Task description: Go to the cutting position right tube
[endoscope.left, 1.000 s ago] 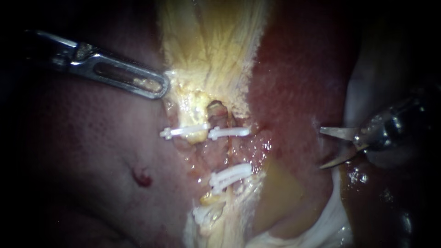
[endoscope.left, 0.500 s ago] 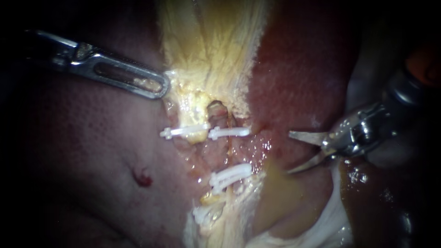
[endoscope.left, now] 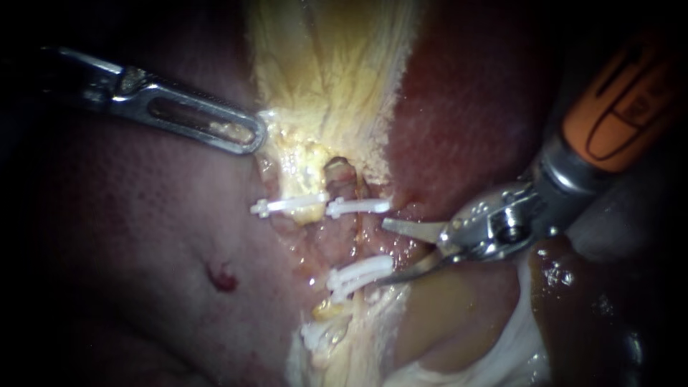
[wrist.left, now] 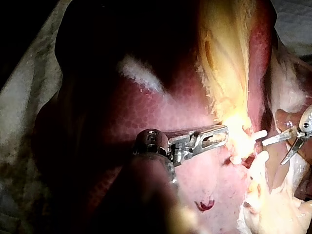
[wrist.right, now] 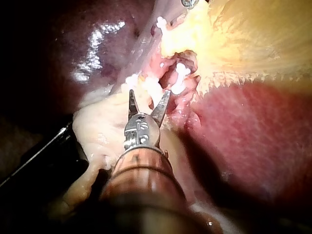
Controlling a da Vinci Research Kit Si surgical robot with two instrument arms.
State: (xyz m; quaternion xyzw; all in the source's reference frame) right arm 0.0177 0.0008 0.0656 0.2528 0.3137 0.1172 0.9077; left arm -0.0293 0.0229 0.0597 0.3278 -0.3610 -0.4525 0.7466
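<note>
Two tubes run down from the pale yellow gallbladder (endoscope.left: 330, 64). The right tube (endoscope.left: 338, 240) carries an upper white clip (endoscope.left: 357, 207) and a lower white clip (endoscope.left: 358, 272). My right instrument (endoscope.left: 385, 252) comes in from the upper right with thin blades open. Its tips lie just right of the tube, level with the stretch between the two clips. The right wrist view shows the same open blades (wrist.right: 148, 95) just short of the clips (wrist.right: 180, 73). My left instrument (endoscope.left: 244, 136) is shut on the gallbladder's edge, also seen in its own view (wrist.left: 219, 136).
The left tube bears a white clip (endoscope.left: 287, 206), and another clip (endoscope.left: 315, 333) sits lower down. Dark red liver (endoscope.left: 143, 236) lies on both sides. A small bleeding spot (endoscope.left: 221, 276) marks the left lobe. Whitish tissue (endoscope.left: 502, 358) lies at lower right.
My right instrument has moved left across the liver, blades open throughout, until its tips reach the clipped right tube. Its orange shaft has come into view. The left instrument has held still.
</note>
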